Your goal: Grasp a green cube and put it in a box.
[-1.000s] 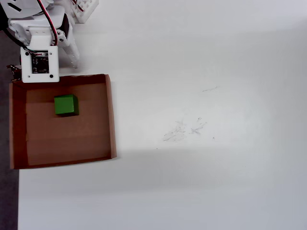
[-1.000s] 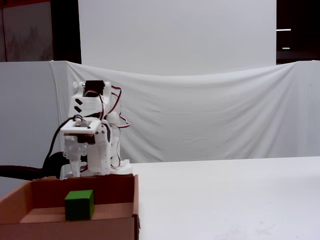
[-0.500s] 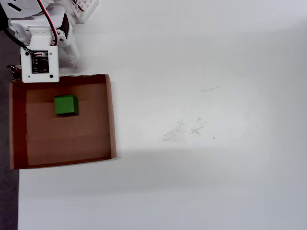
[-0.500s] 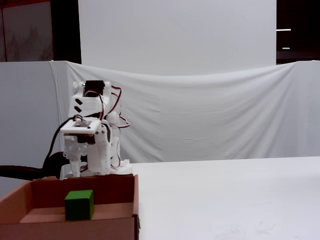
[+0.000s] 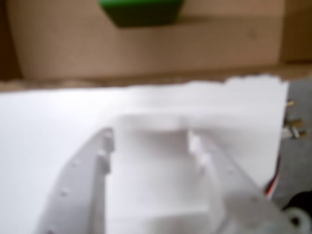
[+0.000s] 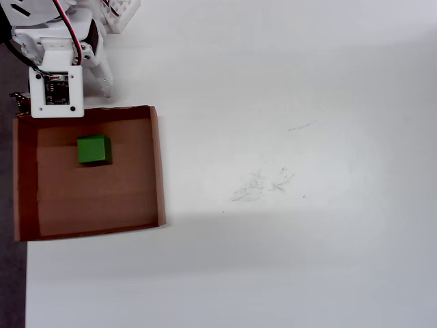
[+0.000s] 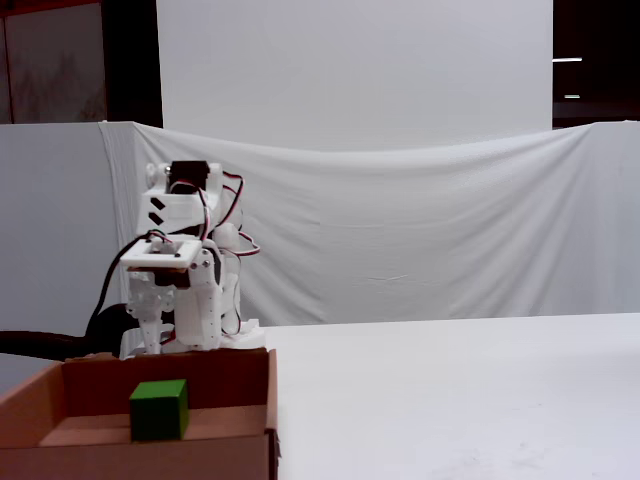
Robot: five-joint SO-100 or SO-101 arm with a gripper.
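The green cube [image 6: 93, 149] lies inside the box [image 6: 159, 164], in its far-left part near the arm, resting on the floor and held by nothing. In the fixed view the cube [image 7: 159, 409] sits behind the box's front wall [image 7: 150, 462]. In the wrist view the cube [image 5: 141, 10] shows at the top edge on the brown box floor [image 5: 219, 44]. My gripper [image 5: 151, 144] is open, with only white table between its fingers [image 5: 104, 146]. It hangs over the table just outside the box's wall, apart from the cube.
The white arm [image 7: 180, 290] and its base stand at the table's back left corner, with the wrist's camera board [image 6: 57, 92] just beyond the box. Faint scuff marks [image 6: 263, 184] mark the white table [image 6: 307, 260]. A white cloth backdrop [image 7: 420, 230] hangs behind.
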